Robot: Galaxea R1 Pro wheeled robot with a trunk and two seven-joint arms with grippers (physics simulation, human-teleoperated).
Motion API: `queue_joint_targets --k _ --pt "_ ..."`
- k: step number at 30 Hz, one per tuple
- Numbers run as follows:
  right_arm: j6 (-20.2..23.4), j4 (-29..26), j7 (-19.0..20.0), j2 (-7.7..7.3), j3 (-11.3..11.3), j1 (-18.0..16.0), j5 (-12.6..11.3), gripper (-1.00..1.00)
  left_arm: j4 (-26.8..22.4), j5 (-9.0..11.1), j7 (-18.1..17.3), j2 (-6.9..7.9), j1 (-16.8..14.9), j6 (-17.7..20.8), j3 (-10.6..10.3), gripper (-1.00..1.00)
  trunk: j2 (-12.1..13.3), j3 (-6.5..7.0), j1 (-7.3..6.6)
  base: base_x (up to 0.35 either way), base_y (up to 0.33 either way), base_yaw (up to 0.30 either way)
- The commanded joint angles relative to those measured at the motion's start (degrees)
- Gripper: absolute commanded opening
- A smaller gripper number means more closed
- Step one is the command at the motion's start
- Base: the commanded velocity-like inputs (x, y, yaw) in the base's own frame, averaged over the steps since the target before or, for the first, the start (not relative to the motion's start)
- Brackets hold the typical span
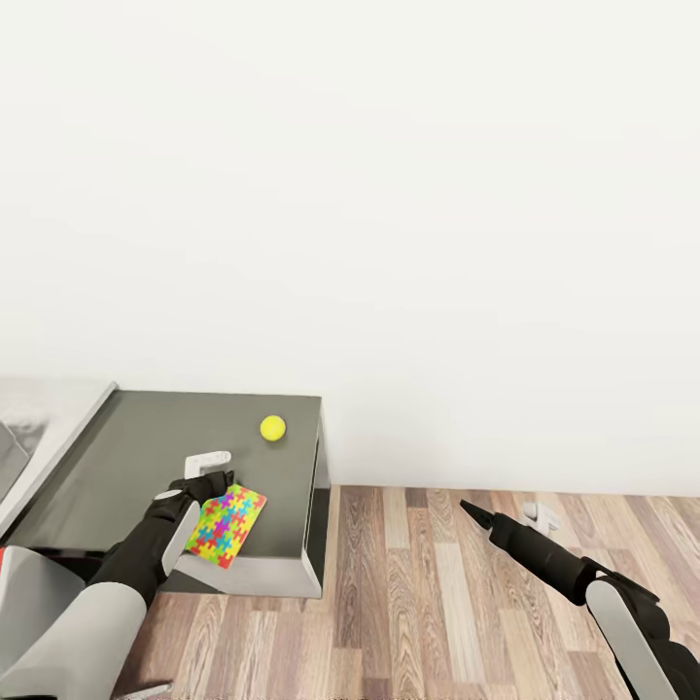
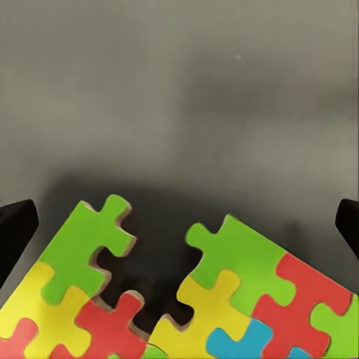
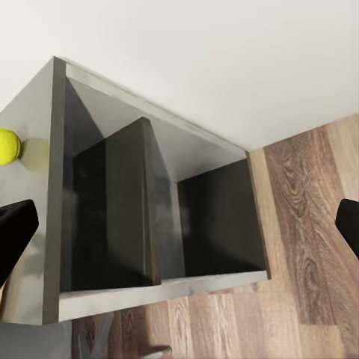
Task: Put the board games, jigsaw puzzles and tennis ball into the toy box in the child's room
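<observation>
On the gray table (image 1: 117, 457) the left gripper (image 1: 216, 479), fingers spread wide, hovers right over the jigsaw puzzle (image 1: 227, 525), the tennis ball (image 1: 273, 427) sits just past it, the right gripper (image 1: 469, 507) looks shut, so neither toy is packed yet.

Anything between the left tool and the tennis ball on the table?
Head view: the small white piece is part of the left tool; past it only bare grey table up to the tennis ball.
</observation>
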Motion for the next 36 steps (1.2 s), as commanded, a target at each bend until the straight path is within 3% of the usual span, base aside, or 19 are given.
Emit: queue_joint_targets --k 1,16,36 --pt "0.3 0.0 0.1 0.00 -0.1 0.0 -0.1 1.00 -0.1 0.6 0.3 0.02 0.0 0.3 -0.1 1.00 -0.1 -0.19 0.03 0.000 0.000 0.000" --pt "0.2 -0.2 0.2 -0.01 0.0 0.0 0.0 1.00 -0.1 0.6 0.6 -0.04 0.0 0.2 -0.2 1.00 -0.1 -1.53 0.03 0.000 0.000 0.000" --pt "0.0 -0.2 0.2 -0.01 -0.1 0.0 0.1 1.00 -0.1 0.6 0.5 -0.04 0.0 0.2 -0.2 1.00 -0.1 -1.63 0.03 -0.064 0.000 0.000"
